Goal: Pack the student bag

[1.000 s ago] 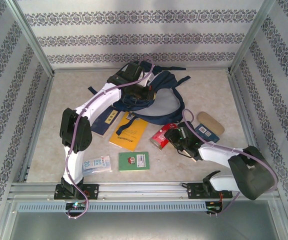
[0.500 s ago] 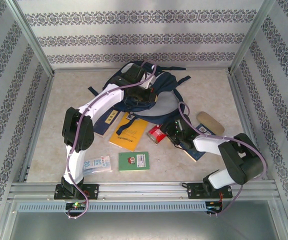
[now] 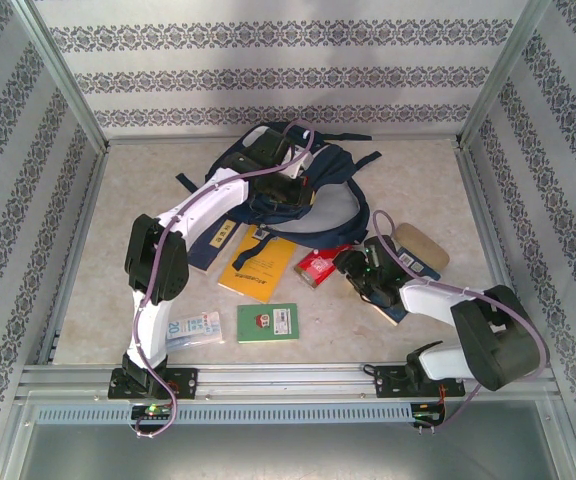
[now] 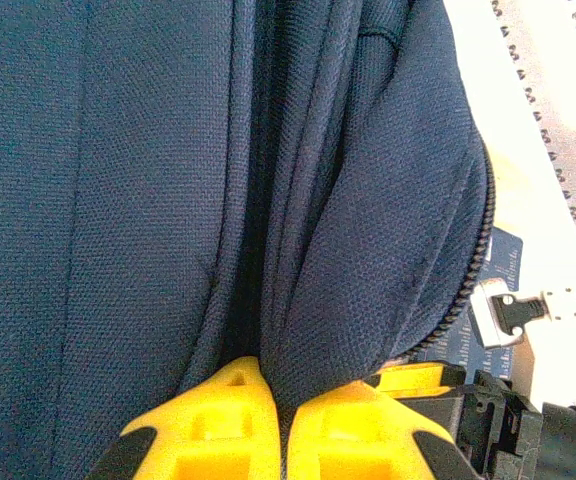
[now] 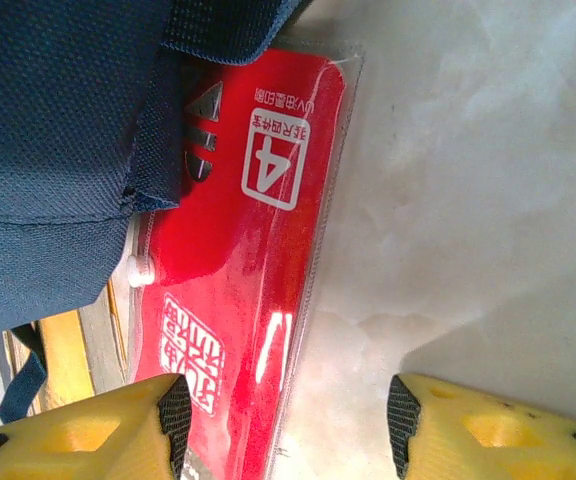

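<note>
At the far middle of the table point(image 3: 423, 185), where the left gripper point(image 4: 273, 425) pinches shut on a fold of the bag point(image 3: 340, 170), centre the open, empty right gripper point(image 5: 288, 410) across the red packet point(image 5: 258, 250) at the bag's edge before closing, avoiding the fabric.

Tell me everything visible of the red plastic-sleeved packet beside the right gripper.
The flat red packet sits in a glossy clear plastic sleeve, printed with white characters and a boxed 4, with a small white stud on one edge. It lies flat on the beige marbled table, one end tucked under the navy-blue fabric backpack. The open right gripper hovers at its other end, one finger over the packet, the other over bare table; contact cannot be judged.
</note>
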Controlling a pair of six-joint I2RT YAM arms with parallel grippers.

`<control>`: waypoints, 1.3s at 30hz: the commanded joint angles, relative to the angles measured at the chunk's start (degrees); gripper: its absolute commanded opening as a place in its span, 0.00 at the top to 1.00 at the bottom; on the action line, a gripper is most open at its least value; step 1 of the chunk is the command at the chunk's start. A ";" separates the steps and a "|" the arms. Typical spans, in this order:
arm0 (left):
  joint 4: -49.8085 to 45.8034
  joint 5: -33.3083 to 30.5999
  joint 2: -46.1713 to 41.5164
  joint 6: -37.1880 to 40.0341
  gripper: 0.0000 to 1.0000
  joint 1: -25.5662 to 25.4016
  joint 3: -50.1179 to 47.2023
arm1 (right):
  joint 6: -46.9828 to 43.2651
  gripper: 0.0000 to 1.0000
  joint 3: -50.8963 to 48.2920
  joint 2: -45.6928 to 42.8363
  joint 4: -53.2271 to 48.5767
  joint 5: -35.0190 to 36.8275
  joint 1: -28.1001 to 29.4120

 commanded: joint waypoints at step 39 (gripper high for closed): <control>-1.79 0.77 1.79 -1.19 1.00 -0.57 1.47 | 5.70 0.61 8.90 19.88 27.88 -4.80 2.66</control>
